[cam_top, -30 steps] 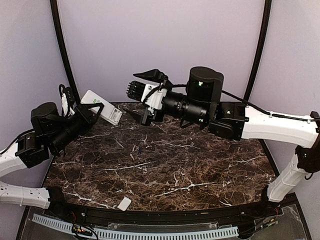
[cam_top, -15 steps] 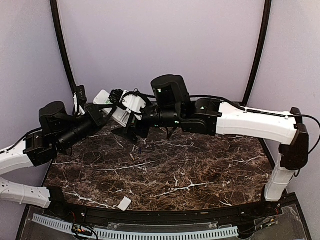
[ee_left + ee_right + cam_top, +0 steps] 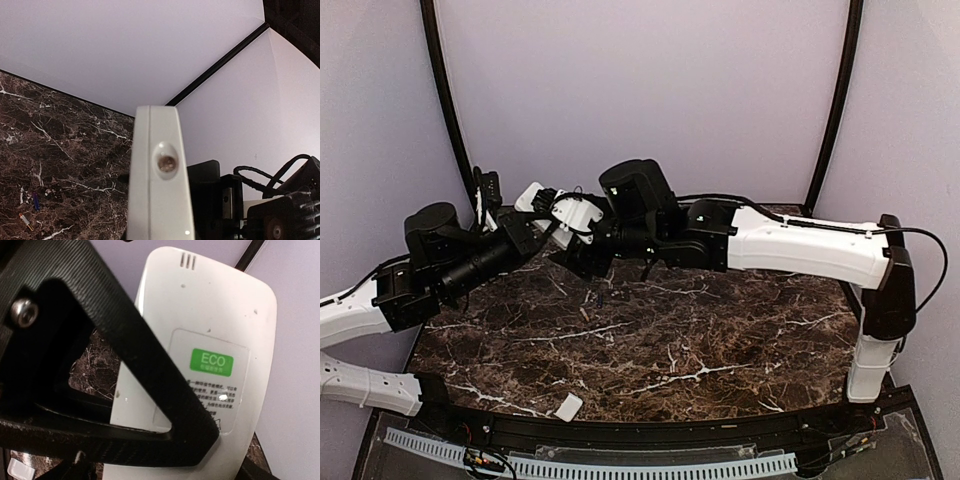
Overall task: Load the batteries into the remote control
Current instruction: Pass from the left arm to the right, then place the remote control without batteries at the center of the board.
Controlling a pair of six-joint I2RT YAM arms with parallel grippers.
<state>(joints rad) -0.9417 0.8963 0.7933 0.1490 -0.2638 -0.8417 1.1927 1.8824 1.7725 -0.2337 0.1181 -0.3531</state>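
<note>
L gripper (image 3: 528, 224) is pinched on the remote control (image 3: 212, 305), holding it up in the air over the far-L part of the marble table (image 3: 740, 340), near the back wall. From the L wrist cam the remote shows end-on, w/ its small round IR emitter (image 3: 166, 161) facing the lens. R arm reaches across from the R side, and the R gripper (image 3: 560, 236) is right at the remote. In the R wrist view one black finger (image 3: 150, 365) crosses in front of the remote's back face, and the white body shows thru the finger's triangular cut-out. The other finger is out of sight, but the R claw is spread, not clamped. The remote's back carries a green ECO sticker (image 3: 211, 361) w/ small print below and 3 short slots near the rounded end. Both batteries lie on the table below and apart from the remote, close to each other: the dark blue battery (image 3: 36, 201) and the pale battery (image 3: 25, 220), neither touched by a gripper. The small white cover plate (image 3: 569, 406) lies flat at the near table edge, well apart from everything else.
</note>
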